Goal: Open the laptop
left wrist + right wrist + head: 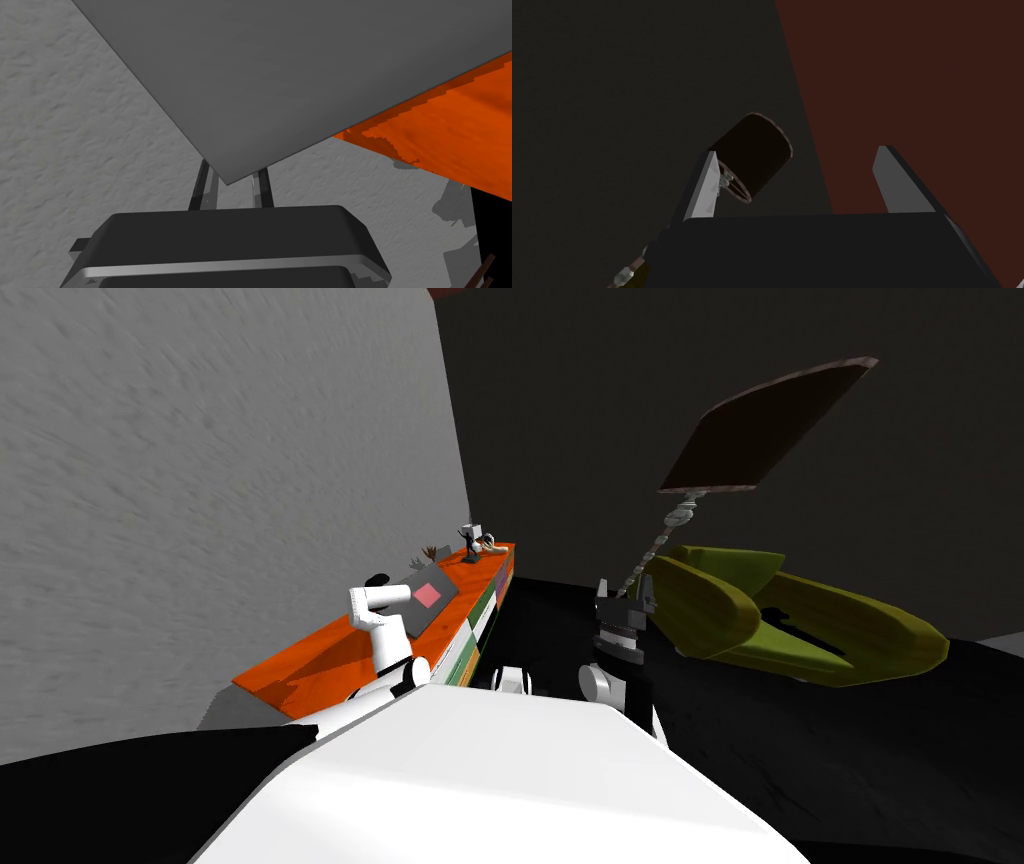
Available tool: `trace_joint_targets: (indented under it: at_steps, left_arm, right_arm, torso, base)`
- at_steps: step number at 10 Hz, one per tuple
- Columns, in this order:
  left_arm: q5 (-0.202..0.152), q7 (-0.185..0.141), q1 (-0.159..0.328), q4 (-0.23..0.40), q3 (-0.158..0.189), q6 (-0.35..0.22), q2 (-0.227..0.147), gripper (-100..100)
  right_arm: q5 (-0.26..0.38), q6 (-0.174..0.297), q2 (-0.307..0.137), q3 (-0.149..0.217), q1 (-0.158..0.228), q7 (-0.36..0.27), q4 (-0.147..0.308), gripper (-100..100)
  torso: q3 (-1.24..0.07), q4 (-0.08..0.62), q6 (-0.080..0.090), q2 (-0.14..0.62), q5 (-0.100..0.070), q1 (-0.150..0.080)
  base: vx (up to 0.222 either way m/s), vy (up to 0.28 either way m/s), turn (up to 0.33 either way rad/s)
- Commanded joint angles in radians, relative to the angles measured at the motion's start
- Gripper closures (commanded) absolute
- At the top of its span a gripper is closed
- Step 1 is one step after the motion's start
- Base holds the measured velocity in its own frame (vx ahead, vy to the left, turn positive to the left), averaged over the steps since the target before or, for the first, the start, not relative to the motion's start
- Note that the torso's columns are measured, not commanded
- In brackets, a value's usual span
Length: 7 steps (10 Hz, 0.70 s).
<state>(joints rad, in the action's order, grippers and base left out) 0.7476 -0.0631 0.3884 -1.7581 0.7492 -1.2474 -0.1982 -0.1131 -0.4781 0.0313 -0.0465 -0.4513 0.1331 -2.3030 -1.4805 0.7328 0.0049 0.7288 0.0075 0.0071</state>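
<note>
A long low cabinet with a flat orange top (330, 663) stands along a rough grey wall (200, 468), and everything else is placed from it. The laptop (425, 594), a thin grey slab with a pink square on its lid, sits about midway along the cabinet's top, near the wall-side edge. Its pink-marked face is turned up and away from the wall. Its longer side seems to follow the cabinet's length, though the head view is too small to be sure.

The left arm reaches over the cabinet's front edge to the laptop's near end. In the left wrist view the laptop is a broad plain grey panel (280, 80) above the orange top (450, 135), one corner pointing straight down at the left gripper (232, 182). Its two fingers (205, 187) stand narrow, slightly apart and reaching under that corner, with their tips hidden behind the panel.

The right gripper (797, 151) is held up well away from the cabinet, out on the room side. Its fingers are spread wide with nothing between them.

Near it, further from the cabinet, are a floor lamp with a dark brown shade (765, 428) and a low olive-green sofa (800, 628). At the cabinet's far end are a few small white and dark ornaments (475, 543).
</note>
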Motion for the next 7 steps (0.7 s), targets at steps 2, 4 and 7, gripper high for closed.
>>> trace_joint_targets:
  at_steps: [2, 4, 7]
  left_arm:
    - [-0.022, 0.027, 0.031, 0.006, 0.012, -0.090, 0.028, 100]
    - [-0.031, 0.039, 0.045, 0.007, 0.019, -0.129, 0.036, 100]
    - [-0.049, 0.061, 0.071, 0.010, 0.032, -0.195, 0.050, 100]
  right_arm:
    - [0.000, 0.000, 0.000, 0.000, 0.000, 0.000, 0.000, 0]
    - [0.000, 0.000, 0.000, 0.000, 0.000, 0.000, 0.000, 0]
    - [0.000, 0.000, 0.000, 0.000, 0.000, 0.000, 0.000, 0]
  torso:
    - [0.000, -0.001, 0.003, 0.000, 0.001, -0.004]
    - [0.002, 0.000, 0.002, 0.002, -0.001, -0.010]
    - [0.000, -0.003, 0.006, -0.002, 0.003, -0.008]
  base:
    - [0.006, 0.105, -0.013]
    - [0.006, 0.075, 0.002]
    - [-0.014, 0.050, -0.053]
